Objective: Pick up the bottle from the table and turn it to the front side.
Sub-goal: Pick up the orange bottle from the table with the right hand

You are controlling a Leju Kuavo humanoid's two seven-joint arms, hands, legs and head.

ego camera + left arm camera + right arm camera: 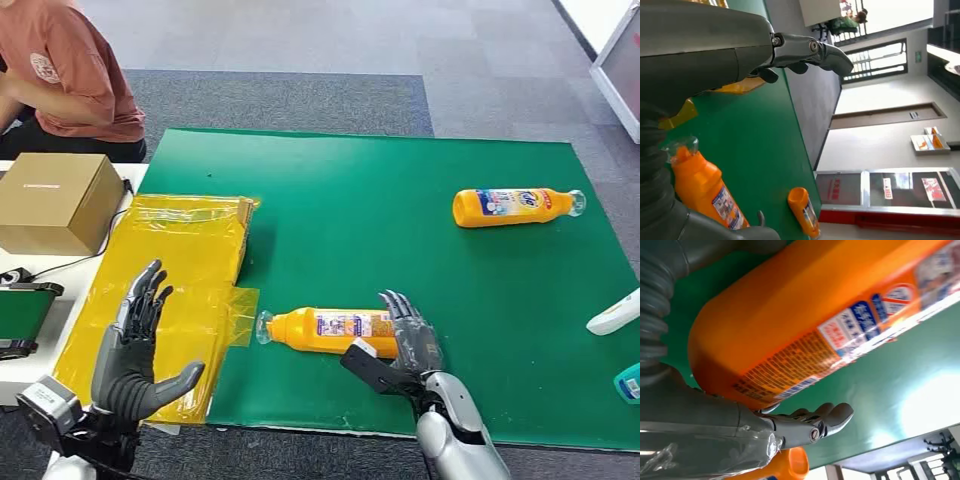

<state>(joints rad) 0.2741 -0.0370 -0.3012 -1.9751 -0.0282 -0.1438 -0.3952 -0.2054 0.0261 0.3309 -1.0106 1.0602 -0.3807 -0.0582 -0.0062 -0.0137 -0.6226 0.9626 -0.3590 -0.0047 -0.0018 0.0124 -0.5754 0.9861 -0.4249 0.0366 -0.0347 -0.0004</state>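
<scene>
An orange bottle (332,330) with a clear cap lies on its side near the front edge of the green mat (362,220), cap pointing left. My right hand (407,345) is at its base end: fingers straight over the bottle, thumb stretched along its near side, not closed around it. In the right wrist view the bottle (810,325) lies close against my right hand (753,430), label text showing. My left hand (140,345) is raised over the yellow plastic, fingers spread, holding nothing. The left wrist view shows my left hand (715,50) and the same bottle (704,187).
A second orange bottle (513,207) lies at the mat's far right. A yellow plastic sheet (181,270) covers the table's left part, beside a cardboard box (56,200). A person in an orange shirt (75,70) sits at the far left. A white object (615,313) lies at the right edge.
</scene>
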